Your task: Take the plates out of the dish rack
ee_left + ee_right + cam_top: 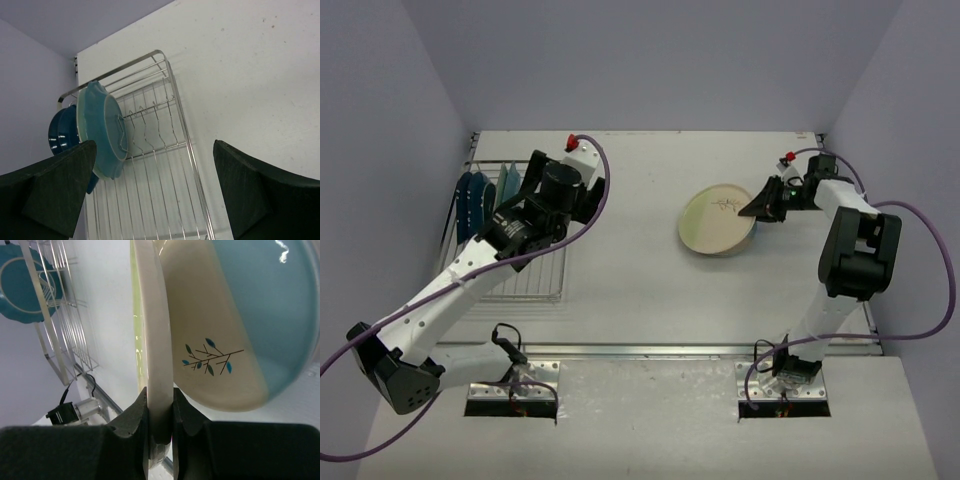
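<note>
The right gripper [752, 208] pinches the cream plate [715, 222], probably putting it down. Next, the open left gripper [155, 195] needs the teal plate [102, 130].

- White table [650, 290] fills the middle of the overhead view; its matt top shows faint specks in the left wrist view
- Back wall [650, 60] is plain pale lavender; it meets the table's far edge
- Left wall [370, 200] and right wall [910, 150], the same lavender, close in the table on both sides
- Silver metal rail [660, 350] crosses the table from side to side near its front; a further white strip lies on the near side of it
- Light is soft and even; shadows on the tabletop are faint
</note>
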You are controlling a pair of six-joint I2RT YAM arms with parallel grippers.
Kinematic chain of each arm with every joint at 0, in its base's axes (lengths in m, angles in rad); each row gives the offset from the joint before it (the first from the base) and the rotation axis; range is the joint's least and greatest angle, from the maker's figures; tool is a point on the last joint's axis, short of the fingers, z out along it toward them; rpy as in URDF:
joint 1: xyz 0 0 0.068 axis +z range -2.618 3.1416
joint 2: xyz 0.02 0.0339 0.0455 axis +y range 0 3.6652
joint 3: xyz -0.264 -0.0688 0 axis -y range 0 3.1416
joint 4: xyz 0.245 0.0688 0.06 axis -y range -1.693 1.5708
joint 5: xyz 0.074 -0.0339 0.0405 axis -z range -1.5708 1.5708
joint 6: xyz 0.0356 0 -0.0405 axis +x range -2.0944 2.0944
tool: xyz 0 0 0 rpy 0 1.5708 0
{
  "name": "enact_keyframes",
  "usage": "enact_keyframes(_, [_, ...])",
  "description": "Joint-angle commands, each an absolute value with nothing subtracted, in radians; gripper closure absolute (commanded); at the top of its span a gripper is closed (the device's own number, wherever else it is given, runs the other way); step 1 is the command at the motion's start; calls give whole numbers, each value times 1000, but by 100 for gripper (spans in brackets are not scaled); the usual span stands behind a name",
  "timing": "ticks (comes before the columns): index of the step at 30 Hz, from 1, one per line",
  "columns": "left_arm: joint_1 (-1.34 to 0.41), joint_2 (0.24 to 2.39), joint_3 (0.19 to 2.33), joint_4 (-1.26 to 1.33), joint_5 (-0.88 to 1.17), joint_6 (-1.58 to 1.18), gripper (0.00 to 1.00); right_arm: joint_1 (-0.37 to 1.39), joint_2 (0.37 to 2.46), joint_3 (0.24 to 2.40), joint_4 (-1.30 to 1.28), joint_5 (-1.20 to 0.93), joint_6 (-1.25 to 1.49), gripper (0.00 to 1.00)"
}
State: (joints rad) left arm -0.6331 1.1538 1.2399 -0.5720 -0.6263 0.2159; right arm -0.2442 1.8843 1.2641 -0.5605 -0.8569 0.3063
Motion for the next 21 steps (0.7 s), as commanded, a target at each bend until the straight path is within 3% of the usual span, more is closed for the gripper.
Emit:
enact_keyframes(1, [-621, 1139, 1233, -574, -591, 160, 0, -278, 1902, 1362, -535, -1027, 329, 100])
enact_keyframes(18, [-621, 1172, 1249, -565, -581, 164, 0, -295, 2027, 1372, -586, -994, 254, 100])
enact_keyframes(21, [-621, 1177, 1249, -566, -583, 165, 0, -293, 2049, 1396, -632, -889, 220, 91])
